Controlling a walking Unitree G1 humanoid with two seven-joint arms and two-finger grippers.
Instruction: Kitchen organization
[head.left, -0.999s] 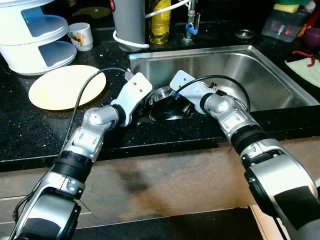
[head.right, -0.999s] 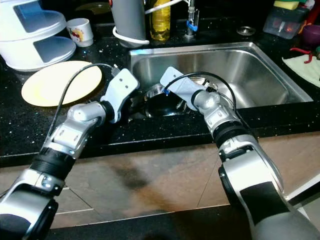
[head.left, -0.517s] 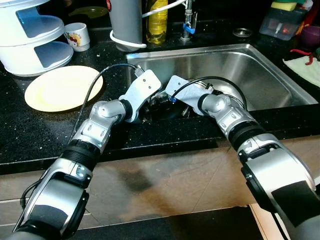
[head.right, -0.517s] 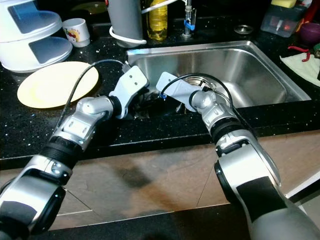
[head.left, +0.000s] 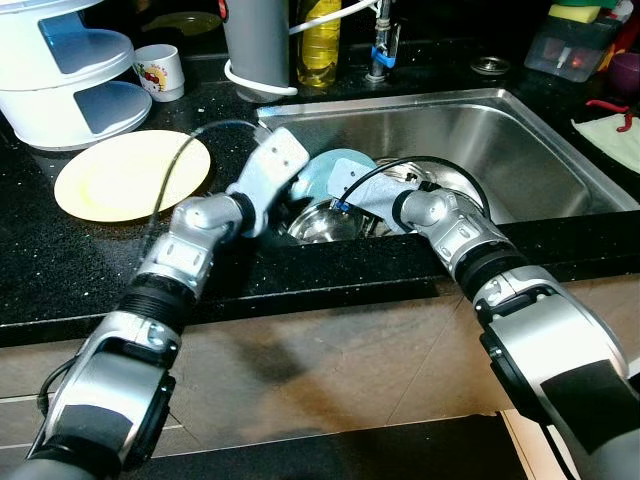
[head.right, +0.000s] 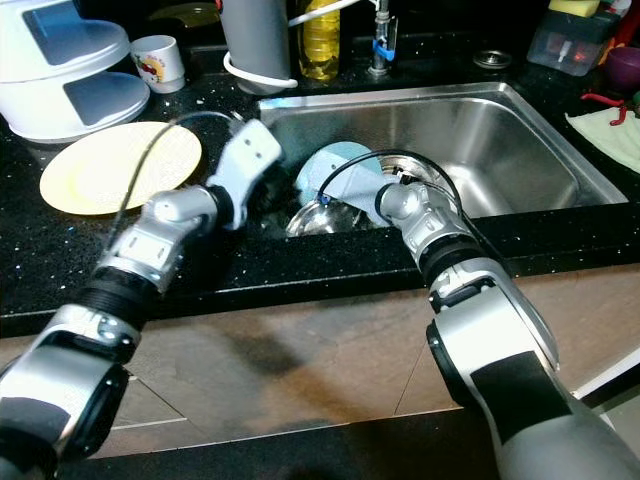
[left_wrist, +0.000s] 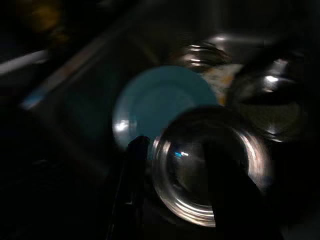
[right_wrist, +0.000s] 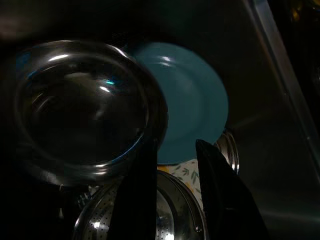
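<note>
A shiny steel bowl sits at the sink's front left. A light blue plate leans behind it. My left gripper hangs open over the bowl's near rim, one finger outside the bowl and the other above its inside. From the other side my right gripper reaches down, open, over the blue plate's edge beside the bowl. Neither gripper holds anything.
A perforated steel colander and a leaf-patterned dish lie under the right gripper. On the black counter are a yellow plate, a white tiered container, a mug, a grey cylinder and an oil bottle.
My left arm has barely moved. The right wrist has sunk lower into the sink.
</note>
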